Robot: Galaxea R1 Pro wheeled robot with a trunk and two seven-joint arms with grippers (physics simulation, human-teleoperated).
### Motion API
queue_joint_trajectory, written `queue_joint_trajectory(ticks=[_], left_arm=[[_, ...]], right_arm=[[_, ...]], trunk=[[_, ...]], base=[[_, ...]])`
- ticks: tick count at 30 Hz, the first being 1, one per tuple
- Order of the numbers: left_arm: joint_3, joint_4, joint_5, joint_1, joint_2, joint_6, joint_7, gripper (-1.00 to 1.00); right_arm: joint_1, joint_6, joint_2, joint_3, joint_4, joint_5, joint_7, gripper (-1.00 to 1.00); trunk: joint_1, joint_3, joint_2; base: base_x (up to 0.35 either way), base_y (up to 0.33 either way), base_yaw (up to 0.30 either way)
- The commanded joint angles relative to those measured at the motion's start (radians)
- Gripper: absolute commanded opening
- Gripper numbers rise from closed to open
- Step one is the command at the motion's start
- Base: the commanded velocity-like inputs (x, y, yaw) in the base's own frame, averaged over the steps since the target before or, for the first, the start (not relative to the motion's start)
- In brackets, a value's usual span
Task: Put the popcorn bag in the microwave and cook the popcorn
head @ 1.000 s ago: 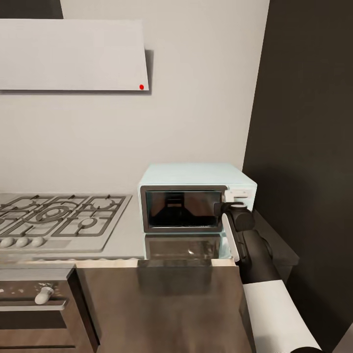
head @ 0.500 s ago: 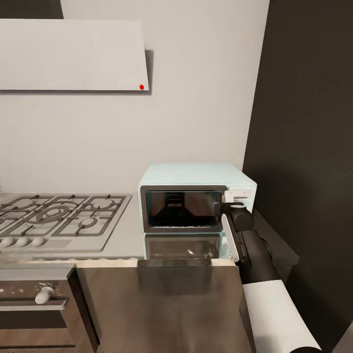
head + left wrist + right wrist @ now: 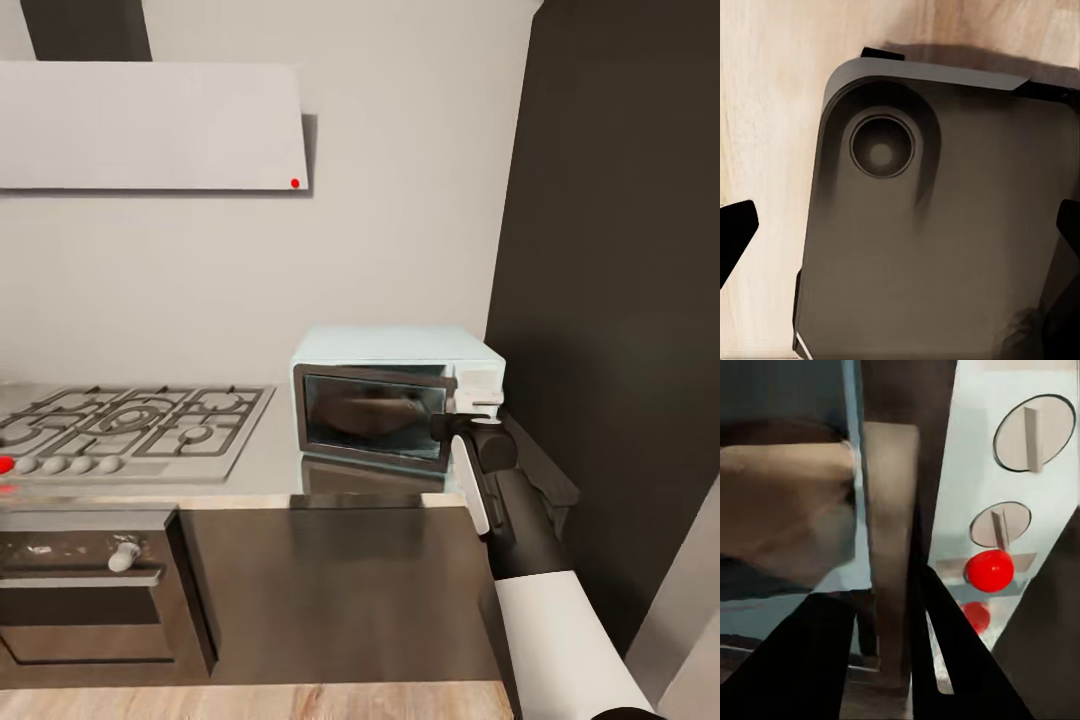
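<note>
Currently the right claw (image 3: 896,660), its fingers nearly together around the door edge of the microwave (image 3: 395,400) on the tabletop (image 3: 270,455), should swing gently; a tan shape inside may be the popcorn bag (image 3: 784,510).

No legible text, labels, brands or numbers anywhere, microwave (image 3: 398,408) control panel (image 3: 1009,502) just beside the right gripper (image 3: 889,660) blank but for plain knobs and an unmarked red light (image 3: 990,571), range hood (image 3: 150,125) unlettered
</note>
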Motion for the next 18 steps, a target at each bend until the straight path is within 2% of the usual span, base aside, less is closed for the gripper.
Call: queue_joint_trajectory(ticks=[1,13,18], left_arm=[[-0.001,-0.001,0.008,0.0,0.0,-0.002,0.0,1.0],[0.001,-0.001,0.009,0.0,0.0,-0.002,0.0,1.0],[0.004,-0.001,0.01,0.0,0.0,-0.002,0.0,1.0]], right_arm=[[-0.001,0.012,0.0,0.001,-0.001,0.033,-0.01,-1.0],[-0.001,0.012,0.0,0.002,-0.001,0.032,-0.01,-1.0],[-0.001,0.012,0.0,0.002,-0.001,0.032,-0.01,-1.0]], trunk=[[-0.001,-0.001,-0.001],[-0.001,-0.001,-0.001],[-0.001,-0.001,-0.001]], base=[[-0.25,0.0,0.0],[-0.227,0.0,0.0],[-0.077,0.0,0.0]])
